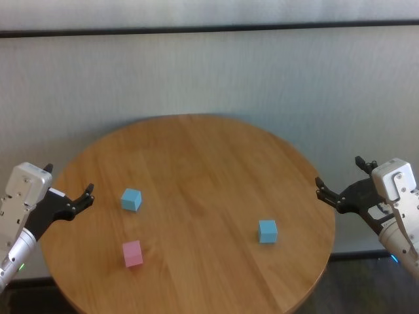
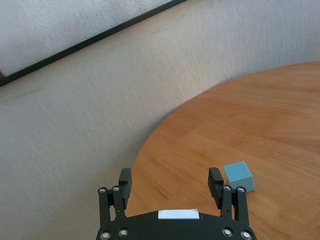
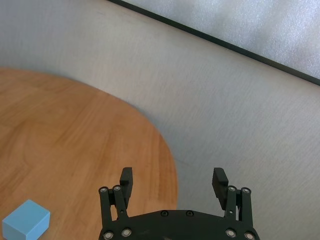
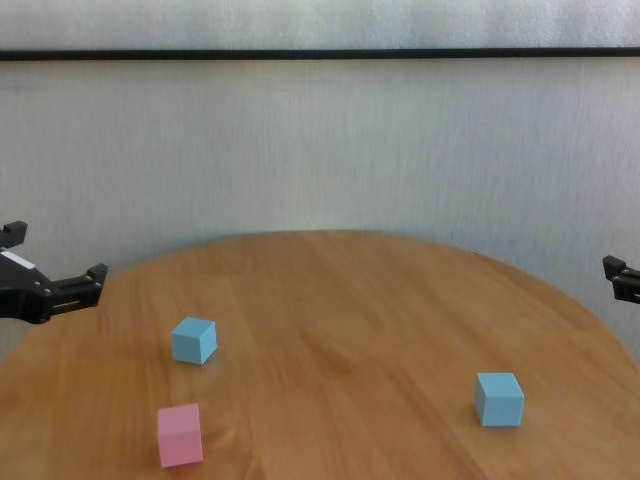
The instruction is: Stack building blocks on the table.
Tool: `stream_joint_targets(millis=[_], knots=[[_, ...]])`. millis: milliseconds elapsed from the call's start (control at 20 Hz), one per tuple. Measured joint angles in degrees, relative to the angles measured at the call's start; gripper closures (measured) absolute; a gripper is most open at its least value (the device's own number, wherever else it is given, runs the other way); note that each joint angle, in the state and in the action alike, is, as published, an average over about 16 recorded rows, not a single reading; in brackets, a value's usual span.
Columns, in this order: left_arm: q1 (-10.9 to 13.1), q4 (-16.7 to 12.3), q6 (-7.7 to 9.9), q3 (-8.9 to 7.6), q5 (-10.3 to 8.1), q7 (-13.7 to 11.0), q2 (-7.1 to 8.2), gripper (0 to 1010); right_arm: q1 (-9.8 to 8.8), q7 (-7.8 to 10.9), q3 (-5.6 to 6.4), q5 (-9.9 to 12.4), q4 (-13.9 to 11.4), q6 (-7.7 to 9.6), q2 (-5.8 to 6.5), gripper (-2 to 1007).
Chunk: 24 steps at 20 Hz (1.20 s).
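Three building blocks lie apart on the round brown wooden table (image 1: 196,157). A pink cube (image 1: 133,253) is at the front left, one light blue cube (image 1: 131,199) is just behind it, and another light blue cube (image 1: 267,231) is at the front right. My left gripper (image 1: 67,180) hovers open and empty at the table's left edge, facing the left blue cube (image 2: 238,176). My right gripper (image 1: 340,173) hovers open and empty just off the table's right edge; the right blue cube (image 3: 26,226) shows in its wrist view.
A pale textured wall with a dark horizontal strip (image 1: 209,29) stands behind the table. The table's far edge (image 4: 330,236) curves close to it. Nothing but the cubes lies on the wood.
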Motion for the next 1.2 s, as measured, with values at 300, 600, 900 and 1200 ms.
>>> stream_joint_targets(millis=[300,600,900,1200], knots=[[0.0,0.0,0.0,0.0,0.0,0.0,0.0,8,0.0,0.0,0.0,0.0,0.0,0.0,0.0,0],[0.0,0.0,0.0,0.0,0.0,0.0,0.0,8,0.0,0.0,0.0,0.0,0.0,0.0,0.0,0],[0.0,0.0,0.0,0.0,0.0,0.0,0.0,8,0.0,0.0,0.0,0.0,0.0,0.0,0.0,0],[0.0,0.0,0.0,0.0,0.0,0.0,0.0,8,0.0,0.0,0.0,0.0,0.0,0.0,0.0,0]])
